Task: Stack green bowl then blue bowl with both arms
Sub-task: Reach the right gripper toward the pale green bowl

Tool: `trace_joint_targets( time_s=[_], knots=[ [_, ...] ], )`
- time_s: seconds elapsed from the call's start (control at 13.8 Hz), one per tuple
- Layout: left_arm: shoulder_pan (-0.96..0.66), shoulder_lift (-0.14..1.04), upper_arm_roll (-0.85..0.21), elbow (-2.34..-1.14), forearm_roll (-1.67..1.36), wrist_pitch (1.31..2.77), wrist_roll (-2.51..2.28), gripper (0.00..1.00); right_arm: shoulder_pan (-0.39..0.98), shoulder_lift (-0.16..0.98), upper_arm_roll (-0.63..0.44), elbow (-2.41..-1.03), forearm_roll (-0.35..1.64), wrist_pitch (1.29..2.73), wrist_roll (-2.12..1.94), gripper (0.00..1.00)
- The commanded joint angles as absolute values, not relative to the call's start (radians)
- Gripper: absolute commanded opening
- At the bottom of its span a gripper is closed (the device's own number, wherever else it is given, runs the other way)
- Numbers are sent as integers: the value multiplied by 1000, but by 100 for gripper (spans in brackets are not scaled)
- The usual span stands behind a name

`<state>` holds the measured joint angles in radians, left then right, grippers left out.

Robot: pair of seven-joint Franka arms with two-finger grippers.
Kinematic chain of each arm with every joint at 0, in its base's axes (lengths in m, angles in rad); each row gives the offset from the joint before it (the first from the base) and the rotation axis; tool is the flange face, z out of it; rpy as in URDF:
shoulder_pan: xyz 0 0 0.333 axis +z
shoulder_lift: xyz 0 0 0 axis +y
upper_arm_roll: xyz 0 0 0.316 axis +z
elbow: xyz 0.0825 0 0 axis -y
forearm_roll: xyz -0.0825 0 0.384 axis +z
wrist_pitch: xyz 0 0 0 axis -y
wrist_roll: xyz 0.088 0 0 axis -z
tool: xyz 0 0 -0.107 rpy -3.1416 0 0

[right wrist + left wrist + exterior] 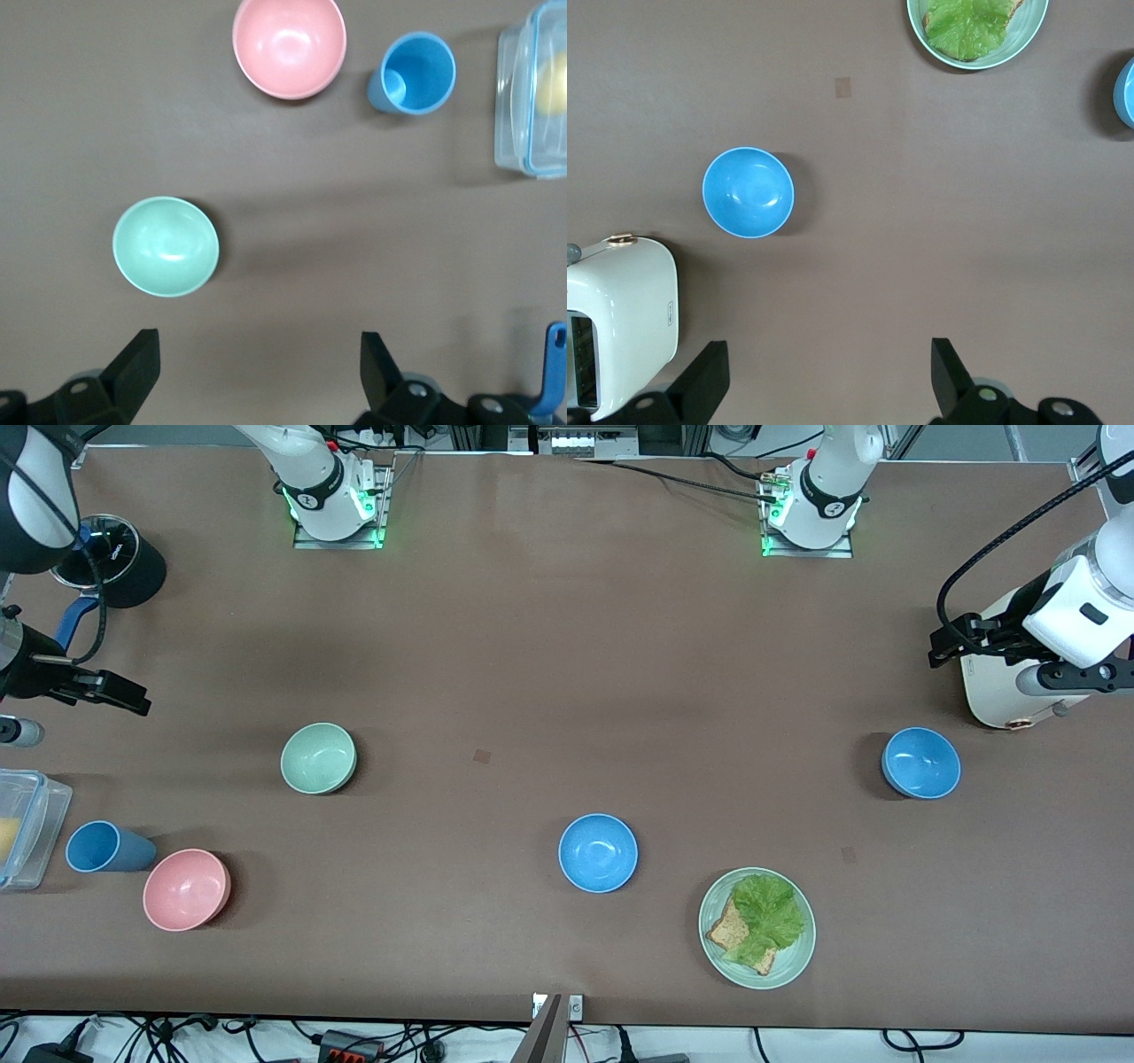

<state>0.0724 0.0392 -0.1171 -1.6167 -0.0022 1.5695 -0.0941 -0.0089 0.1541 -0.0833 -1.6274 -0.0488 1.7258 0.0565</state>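
Your left gripper (941,645) hangs open and empty, held high over the toaster (997,682) at its end of the table; a blue bowl (921,763) sits near it. Your right gripper (124,695) is also open and empty, raised at the right arm's end; the green bowl (318,757) stands upright nearby, the second blue bowl (598,852) mid-table.

Brown table (549,646), green bowl (318,757), two blue bowls (598,852) (921,762), pink bowl (186,888), blue cup (104,847), clear box (27,828), plate (756,927) of lettuce and toast, white toaster (1001,691), black pot (111,560)
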Motion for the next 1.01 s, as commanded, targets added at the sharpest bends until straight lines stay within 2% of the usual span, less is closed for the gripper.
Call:
trace_joint_targets(
  time_s=[0.0,0.29,0.51,0.65,0.94],
  knots=[
    [75,51,-114,-1591,-15,1565,-72,100,-12,126,-71,-1632,-43,1604,52,100],
    [77,52,-109,-1591,-15,1563,-72,100,-8,77,-69,-1594,-43,1546,45,100],
    [77,52,-109,-1591,-15,1563,-72,100,-2,150,-61,-1547,-12,1566,40,100],
    [75,52,-109,-1591,-15,1563,-72,100,58,188,-64,-1533,-76,1589,55,100],
    [77,52,-109,-1591,-15,1563,-72,100,64,212,-64,-1537,-77,1719,52,100]
  ],
)
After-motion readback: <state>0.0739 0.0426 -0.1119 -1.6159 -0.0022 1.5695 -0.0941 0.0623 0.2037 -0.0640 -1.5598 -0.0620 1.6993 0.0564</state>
